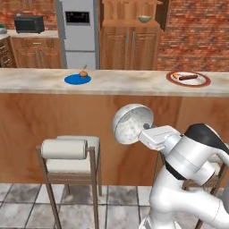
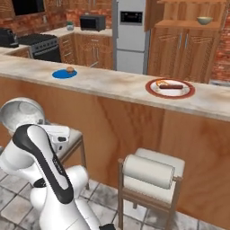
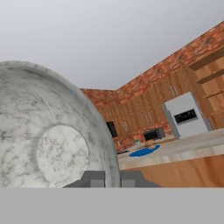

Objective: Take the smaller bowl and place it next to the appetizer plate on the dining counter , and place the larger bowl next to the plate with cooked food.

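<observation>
Holding the smaller bowl (image 1: pixel 131 124) up on its side at centre of the left base view, gripper (image 1: pixel 146 127) clamped shut on its rim, bowl mouth facing the camera. Bowl hangs in front of the wood-panelled face of the dining counter (image 1: pixel 116 82), below the stone top, not touching it.

Two stools w/ rolled cushions stand against the counter front: one (image 1: pixel 69 154) at lower left of the left base view, just left of the bowl; in the right base view another (image 2: pixel 150 173) sits lower centre-right.

On the countertop: appetizer plate (image 1: pixel 77 79), blue, w/ small brown bite, upper left-centre; plate with cooked food (image 1: pixel 188 78), red-rimmed, upper right. Well apart from each other.

Behind the counter: fridge (image 1: pixel 78 31), microwave (image 1: pixel 29 24), and the larger bowl (image 1: pixel 144 19) on a wood cabinet shelf at top centre.

Smaller bowl: round, silvery grey-white, speckled inside; hand view shows marbled veining and a paler flat base disc (image 3: pixel 61 151), fingertips (image 3: pixel 94 179) pinching the rim.
</observation>
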